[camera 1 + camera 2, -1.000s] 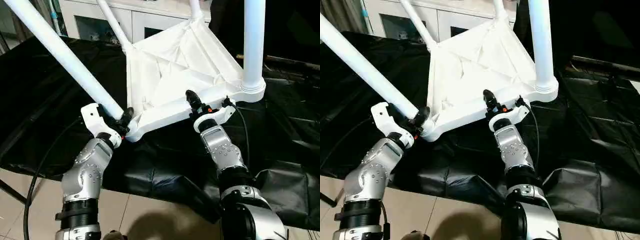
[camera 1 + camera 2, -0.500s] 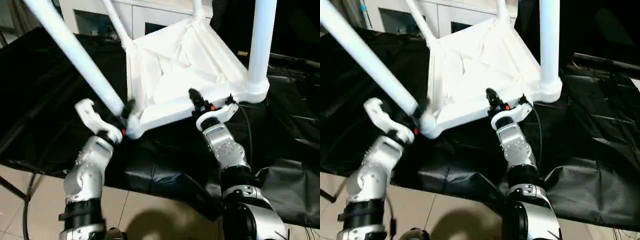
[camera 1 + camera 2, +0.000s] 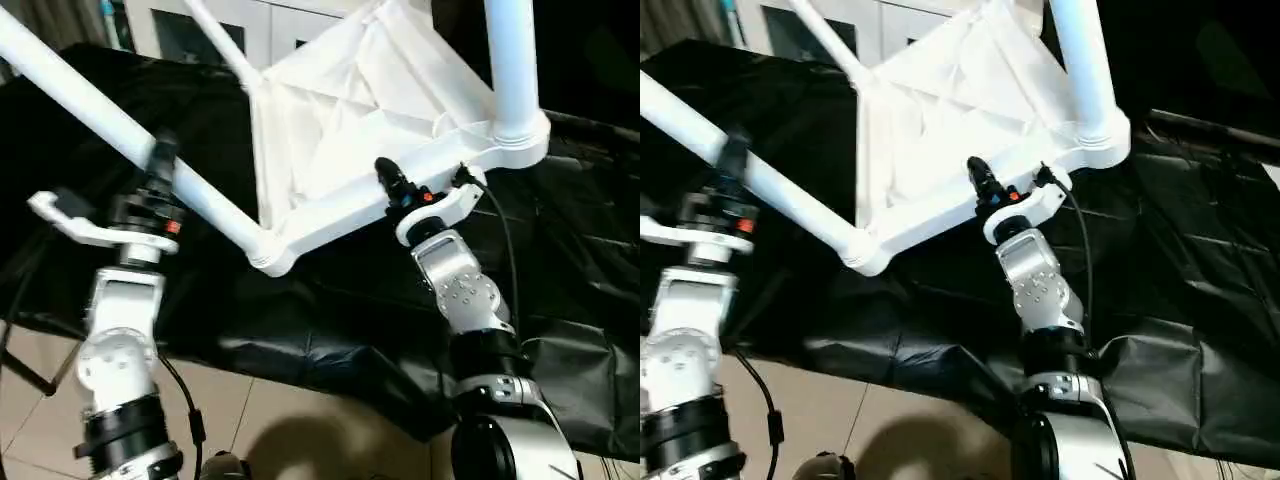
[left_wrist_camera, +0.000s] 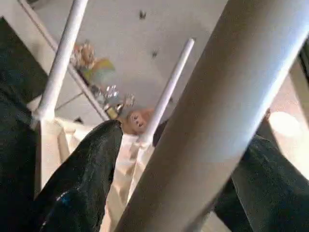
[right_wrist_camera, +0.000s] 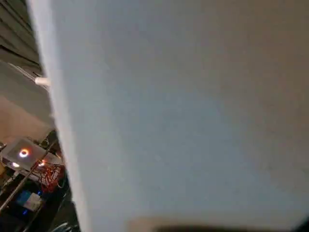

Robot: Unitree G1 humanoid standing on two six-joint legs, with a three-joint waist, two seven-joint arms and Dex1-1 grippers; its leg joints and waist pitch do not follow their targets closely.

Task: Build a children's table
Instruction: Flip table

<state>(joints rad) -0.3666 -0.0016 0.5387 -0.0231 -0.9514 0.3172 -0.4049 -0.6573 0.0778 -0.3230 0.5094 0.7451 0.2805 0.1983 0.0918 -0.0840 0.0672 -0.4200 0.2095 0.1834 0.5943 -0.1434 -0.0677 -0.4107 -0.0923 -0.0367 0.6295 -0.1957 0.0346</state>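
Lying upturned on black cloth point(image 3: 330, 320): table point(image 3: 350, 130). Left gripper point(image 3: 158, 165) straddled one leg point(image 3: 90, 95), fingers spread. Right gripper point(image 3: 390, 182) pinched the top's rim, almost fully closed.

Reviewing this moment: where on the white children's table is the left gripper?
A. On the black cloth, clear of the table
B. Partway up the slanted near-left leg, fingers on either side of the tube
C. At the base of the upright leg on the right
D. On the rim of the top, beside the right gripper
B: the left gripper sits partway up the slanted leg, and the left wrist view shows a black finger on each side of the tube.
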